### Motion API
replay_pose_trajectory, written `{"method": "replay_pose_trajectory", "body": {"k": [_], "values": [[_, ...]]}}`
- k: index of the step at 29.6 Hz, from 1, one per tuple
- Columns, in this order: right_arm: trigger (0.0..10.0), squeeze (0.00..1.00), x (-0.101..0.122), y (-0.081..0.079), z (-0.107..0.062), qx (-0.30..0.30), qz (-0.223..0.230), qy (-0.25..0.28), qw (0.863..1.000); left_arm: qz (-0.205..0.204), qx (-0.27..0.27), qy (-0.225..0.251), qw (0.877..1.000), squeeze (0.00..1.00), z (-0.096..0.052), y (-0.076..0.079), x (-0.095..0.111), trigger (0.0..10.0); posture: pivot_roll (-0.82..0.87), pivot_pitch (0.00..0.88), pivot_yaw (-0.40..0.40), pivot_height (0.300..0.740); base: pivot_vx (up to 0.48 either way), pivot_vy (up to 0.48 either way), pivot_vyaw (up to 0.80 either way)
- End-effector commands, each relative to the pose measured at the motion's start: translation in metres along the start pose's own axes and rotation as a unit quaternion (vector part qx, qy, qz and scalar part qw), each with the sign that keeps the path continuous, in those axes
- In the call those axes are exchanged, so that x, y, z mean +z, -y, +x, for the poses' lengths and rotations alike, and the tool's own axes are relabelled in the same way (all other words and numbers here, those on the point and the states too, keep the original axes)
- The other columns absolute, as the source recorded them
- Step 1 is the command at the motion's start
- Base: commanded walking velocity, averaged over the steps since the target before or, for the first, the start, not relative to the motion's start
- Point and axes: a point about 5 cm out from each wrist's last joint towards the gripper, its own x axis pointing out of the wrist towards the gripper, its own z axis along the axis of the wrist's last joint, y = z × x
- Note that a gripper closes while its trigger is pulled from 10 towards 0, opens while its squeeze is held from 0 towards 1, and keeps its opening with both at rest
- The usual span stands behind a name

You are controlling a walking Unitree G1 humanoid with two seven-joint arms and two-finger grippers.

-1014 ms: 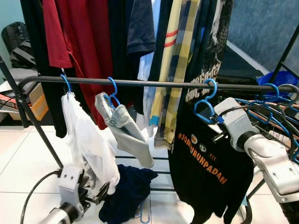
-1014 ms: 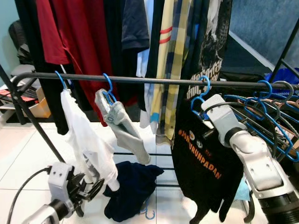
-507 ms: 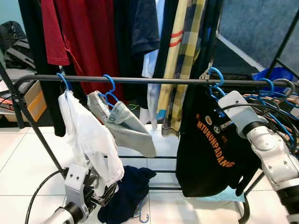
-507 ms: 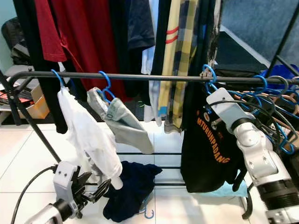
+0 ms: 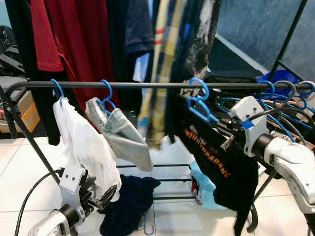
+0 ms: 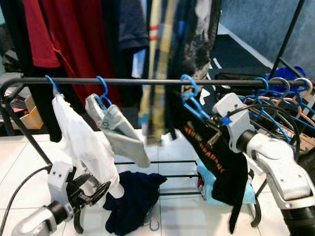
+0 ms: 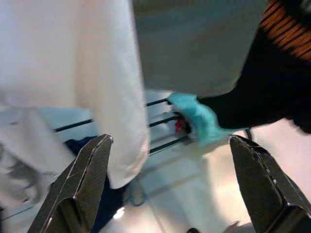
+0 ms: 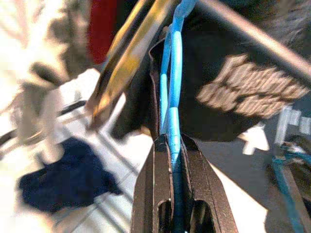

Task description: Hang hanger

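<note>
A blue hanger [image 5: 199, 101] carrying a black T-shirt [image 5: 221, 162] with orange lettering has its hook over the dark rail [image 5: 147, 85], right of the middle. My right gripper [image 8: 171, 145] is shut on that hanger's blue shoulder bar, just below the rail, and the shirt swings out to the right. My left gripper [image 7: 170, 160] hangs low at the left with its fingers spread wide, next to the hem of a white garment [image 5: 86, 145].
On the rail's left part hang the white garment and a grey one [image 5: 123, 137], each on a blue hanger. Several empty blue hangers [image 5: 283, 96] crowd the right end. Dark clothing [image 5: 125, 201] and a teal cloth [image 5: 204, 189] lie on the tiled floor. More clothes hang behind.
The view has shifted. My right gripper has carried the hanger with the black shirt leftward along the rail, and the shirt now swings at a slant. The left gripper stays low and open.
</note>
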Motion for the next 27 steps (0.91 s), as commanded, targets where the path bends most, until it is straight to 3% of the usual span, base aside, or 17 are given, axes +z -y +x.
{"method": "replay_pose_trajectory", "body": {"k": [1, 4, 8, 10, 12, 15, 21, 27], "values": [[0.0, 0.00, 0.003, -0.005, -0.001, 0.024, 0.001, 0.005, 1.000, 0.001, -0.011, -0.005, 1.000, 0.00, 0.000, 0.000, 0.003, 10.0, -0.11, 0.000, -0.005, 0.740, 0.000, 0.000, 0.00], [0.0, 0.00, 0.005, -0.004, -0.014, 0.086, 0.003, -0.011, 0.996, 0.003, -0.066, 0.005, 0.998, 0.00, -0.001, 0.006, 0.018, 10.0, -0.11, 0.000, -0.006, 0.740, -0.318, 0.000, 0.00], [0.0, 0.00, 0.010, 0.003, -0.026, 0.109, -0.005, -0.024, 0.994, 0.004, -0.105, 0.012, 0.994, 0.00, -0.005, 0.009, 0.030, 10.0, -0.11, 0.000, -0.007, 0.740, -0.351, 0.000, 0.00], [0.0, 0.00, 0.018, 0.013, -0.039, 0.125, -0.020, -0.038, 0.991, 0.009, -0.150, 0.020, 0.988, 0.00, -0.009, 0.011, 0.045, 10.0, -0.11, 0.000, -0.004, 0.740, -0.384, 0.000, 0.00], [0.0, 0.00, 0.018, 0.013, -0.039, 0.125, -0.020, -0.038, 0.991, 0.009, -0.150, 0.020, 0.988, 0.00, -0.009, 0.011, 0.045, 10.0, -0.11, 0.000, -0.004, 0.740, -0.394, 0.000, 0.00], [0.0, 0.00, 0.036, 0.021, -0.052, 0.148, -0.037, -0.030, 0.988, 0.031, -0.204, 0.036, 0.978, 0.00, -0.009, 0.015, 0.070, 10.0, -0.12, 0.000, 0.000, 0.740, -0.415, 0.000, 0.00], [0.0, 0.00, 0.055, 0.019, -0.053, 0.173, -0.033, 0.014, 0.984, 0.047, -0.237, 0.057, 0.969, 0.00, -0.006, 0.020, 0.089, 10.0, -0.11, 0.000, 0.004, 0.740, -0.425, 0.000, 0.00], [0.0, 0.00, 0.078, 0.001, -0.046, 0.269, -0.019, 0.083, 0.959, 0.072, -0.282, 0.111, 0.950, 0.00, 0.004, 0.026, 0.123, 10.0, -0.11, 0.000, -0.003, 0.740, -0.382, 0.000, 0.00]]}}
